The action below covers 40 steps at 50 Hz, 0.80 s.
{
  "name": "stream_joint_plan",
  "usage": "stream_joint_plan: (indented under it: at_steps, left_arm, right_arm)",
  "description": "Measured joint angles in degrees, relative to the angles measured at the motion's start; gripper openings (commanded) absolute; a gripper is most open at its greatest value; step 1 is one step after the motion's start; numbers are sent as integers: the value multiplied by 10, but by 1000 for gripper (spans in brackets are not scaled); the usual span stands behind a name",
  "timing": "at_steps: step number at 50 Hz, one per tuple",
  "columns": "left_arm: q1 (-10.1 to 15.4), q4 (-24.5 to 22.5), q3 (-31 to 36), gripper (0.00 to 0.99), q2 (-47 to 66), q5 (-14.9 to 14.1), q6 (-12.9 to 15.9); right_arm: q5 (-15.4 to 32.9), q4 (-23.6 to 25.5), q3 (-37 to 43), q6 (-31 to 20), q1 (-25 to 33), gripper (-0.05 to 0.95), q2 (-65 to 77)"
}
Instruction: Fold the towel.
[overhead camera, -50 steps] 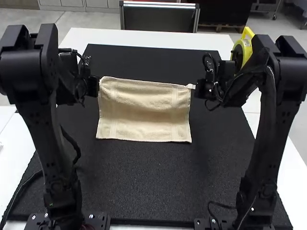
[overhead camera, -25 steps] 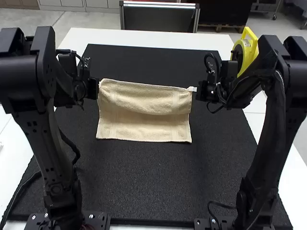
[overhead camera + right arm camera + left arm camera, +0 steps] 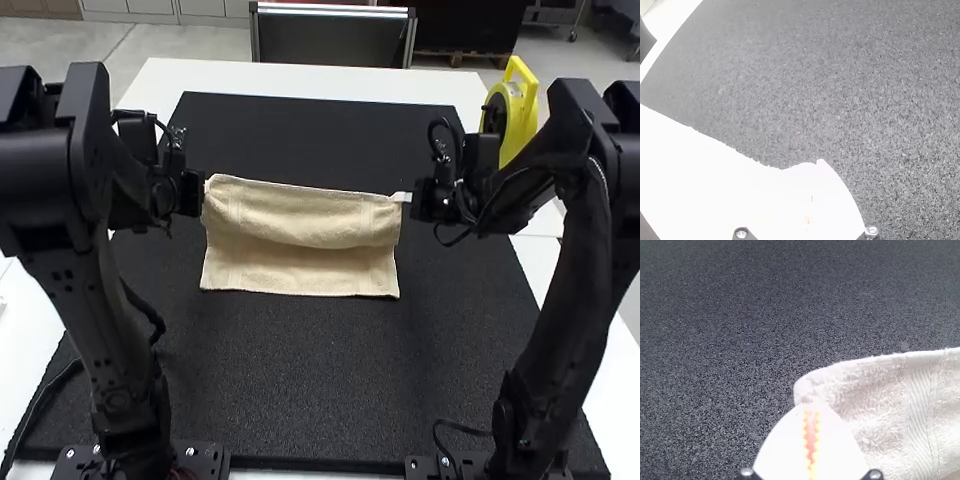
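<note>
We see a cream towel (image 3: 300, 212) stretched between the left gripper (image 3: 200, 190) and the right gripper (image 3: 410, 198) above a black mat (image 3: 310, 380). Its far edge is raised, its middle bulges toward us, and its near edge lies on the mat. The left jaws are together, clamped on one far corner; the right jaws are clamped on the other. We spot a yellow reel (image 3: 524, 128) beside the right arm, near the edge of the white table (image 3: 300, 76).

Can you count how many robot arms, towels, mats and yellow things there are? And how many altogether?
Black jointed robot arms: 2
Beige cloth towel: 1
Black rectangular mat: 1
Yellow round thing with a handle: 1
Total: 5
</note>
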State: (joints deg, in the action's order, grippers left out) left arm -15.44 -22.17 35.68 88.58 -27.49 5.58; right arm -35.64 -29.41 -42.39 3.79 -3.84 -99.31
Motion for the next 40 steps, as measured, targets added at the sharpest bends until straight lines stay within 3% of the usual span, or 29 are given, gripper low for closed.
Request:
stream_joint_plan:
  at_steps: [21,40]
  left_arm:
    - [0,18,-34,25,-20,-2,11]
    - [-16,36,-44,25,-57,-11,13]
  right_arm:
    - [-2,23,31,-13,0,-21,24]
    - [-6,34,51,-17,0,-21,54]
